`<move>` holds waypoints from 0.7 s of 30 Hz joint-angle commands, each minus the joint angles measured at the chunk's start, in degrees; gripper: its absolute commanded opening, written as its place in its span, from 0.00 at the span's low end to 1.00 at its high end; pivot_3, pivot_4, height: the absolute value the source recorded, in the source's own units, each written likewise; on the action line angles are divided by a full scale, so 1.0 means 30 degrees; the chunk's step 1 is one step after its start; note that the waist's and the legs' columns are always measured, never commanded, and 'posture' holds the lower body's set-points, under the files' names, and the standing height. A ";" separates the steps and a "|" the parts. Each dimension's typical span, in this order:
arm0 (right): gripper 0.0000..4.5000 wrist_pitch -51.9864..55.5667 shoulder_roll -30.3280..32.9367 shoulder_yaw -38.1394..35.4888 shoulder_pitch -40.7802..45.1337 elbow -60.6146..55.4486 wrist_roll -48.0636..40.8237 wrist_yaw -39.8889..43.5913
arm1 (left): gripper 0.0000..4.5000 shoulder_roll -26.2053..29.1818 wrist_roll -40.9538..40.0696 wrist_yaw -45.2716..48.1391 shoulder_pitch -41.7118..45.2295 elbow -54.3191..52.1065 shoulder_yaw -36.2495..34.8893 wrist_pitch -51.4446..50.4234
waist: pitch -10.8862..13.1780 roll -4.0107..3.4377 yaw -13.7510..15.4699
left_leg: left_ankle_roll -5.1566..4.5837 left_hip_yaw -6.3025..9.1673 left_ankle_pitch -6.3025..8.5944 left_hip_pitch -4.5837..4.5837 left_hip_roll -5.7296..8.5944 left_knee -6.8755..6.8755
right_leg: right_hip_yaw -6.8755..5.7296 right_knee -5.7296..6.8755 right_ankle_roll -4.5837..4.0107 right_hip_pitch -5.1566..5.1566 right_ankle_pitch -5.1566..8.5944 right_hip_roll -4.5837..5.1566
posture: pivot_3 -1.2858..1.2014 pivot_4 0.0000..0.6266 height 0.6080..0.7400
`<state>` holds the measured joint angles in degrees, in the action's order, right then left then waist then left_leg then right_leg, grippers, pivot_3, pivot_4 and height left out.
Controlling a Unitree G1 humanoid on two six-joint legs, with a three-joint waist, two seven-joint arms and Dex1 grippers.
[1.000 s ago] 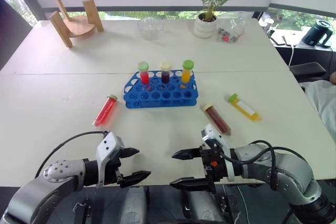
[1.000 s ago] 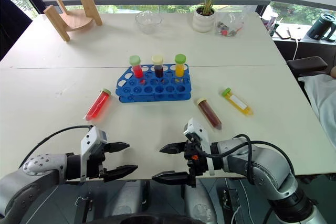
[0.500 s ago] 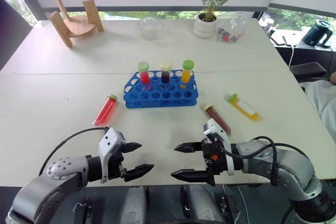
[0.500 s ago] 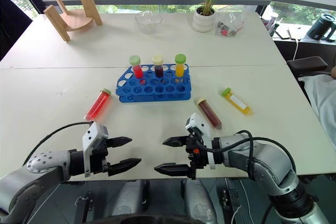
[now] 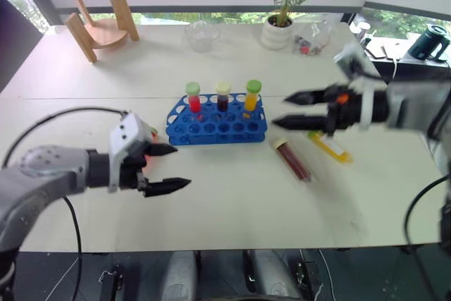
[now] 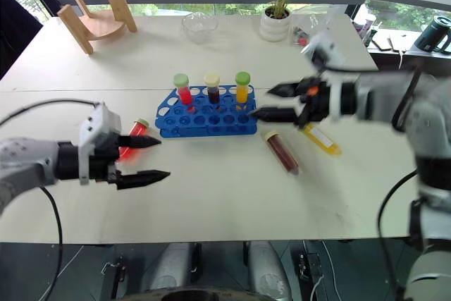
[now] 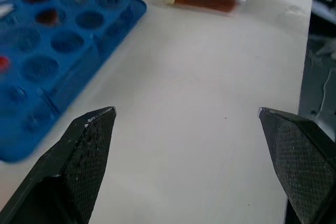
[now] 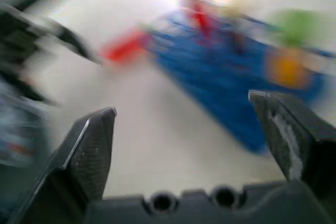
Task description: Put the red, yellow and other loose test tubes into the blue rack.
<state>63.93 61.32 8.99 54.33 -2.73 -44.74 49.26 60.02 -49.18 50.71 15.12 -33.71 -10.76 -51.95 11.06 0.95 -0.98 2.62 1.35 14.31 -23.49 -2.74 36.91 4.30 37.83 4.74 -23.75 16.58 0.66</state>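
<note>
the rack [image 5: 216, 123] stands mid-table [image 5: 232, 195] with three tubes upright in its back row. one loose tube [image 6: 132, 134] lies to its left, two [image 5: 292, 159] [image 5: 328, 144] to its right.

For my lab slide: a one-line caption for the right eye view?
Both open hands, left hand and right hand, raised beside the blue rack; three loose test tubes lie on the table.

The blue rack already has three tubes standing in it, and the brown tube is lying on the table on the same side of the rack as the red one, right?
Not quite. The right eye view shows the brown tube lying on the opposite side of the blue rack from the red tube. The rack does hold three standing tubes.
</note>
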 commanded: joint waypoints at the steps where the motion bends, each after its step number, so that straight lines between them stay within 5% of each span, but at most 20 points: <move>1: 1.00 -0.3221 0.1647 0.6019 0.2637 0.3853 0.7123 0.4711 | 0.99 0.0892 0.2295 0.1249 0.1372 0.0476 0.1139 0.2255 | 0.0004 0.0001 -0.0055 | -0.0017 -0.0030 0.0010 0.0003 -0.0001 -0.0002 | 0.0020 0.0000 0.0002 -0.0011 0.0000 -0.0001 | 0.52 0.24 1.00; 5: 1.00 -0.5341 0.1946 0.8773 0.3271 0.5795 1.0675 0.8644 | 0.99 0.1174 0.3656 0.1858 0.2135 0.0477 0.2064 0.3356 | 0.0012 -0.0012 -0.0075 | -0.0113 -0.0079 0.0065 -0.0035 -0.0004 -0.0025 | 0.0052 -0.0008 0.0091 -0.0078 -0.0032 -0.0003 | 0.52 0.24 1.00; 12: 1.00 -0.7269 -0.0846 0.9064 0.3131 1.1174 1.4042 0.9168 | 0.99 -0.2075 0.2774 0.0906 0.1521 -0.0880 0.3288 0.3304 | 0.0023 -0.0040 -0.0173 | -0.0157 -0.0121 0.0089 -0.0210 -0.0012 0.0063 | 0.0098 0.0106 0.0111 -0.0279 -0.0043 -0.0005 | 0.52 0.24 1.00; 19: 1.00 -0.9591 -0.3892 0.9133 0.3775 1.6321 1.6572 0.9562 | 0.99 -0.3277 0.3980 0.0531 0.1459 -0.0279 0.4439 0.3827 | 0.0022 -0.0041 -0.0110 | -0.0141 -0.0118 0.0078 -0.0195 -0.0008 0.0106 | 0.0099 0.0124 0.0128 -0.0257 -0.0062 -0.0008 | 0.52 0.24 1.00; 21: 0.88 -1.1012 -0.5127 0.9323 0.4136 1.8241 1.7573 0.9035 | 1.00 -0.2979 0.4820 0.0746 0.1133 -0.0169 0.4781 0.4223 | 0.0008 -0.0019 -0.0251 | -0.0133 -0.0121 0.0074 -0.0168 -0.0007 0.0111 | 0.0102 0.0125 0.0133 -0.0230 -0.0067 -0.0008 | 0.52 0.24 1.00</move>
<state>33.97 47.31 37.19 65.92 48.61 5.61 77.40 50.46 -36.41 52.42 18.69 -33.82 3.31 -40.85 11.09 0.90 -1.73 2.22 0.99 14.53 -23.90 -2.76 37.24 4.60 38.21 5.14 -24.34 16.38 0.64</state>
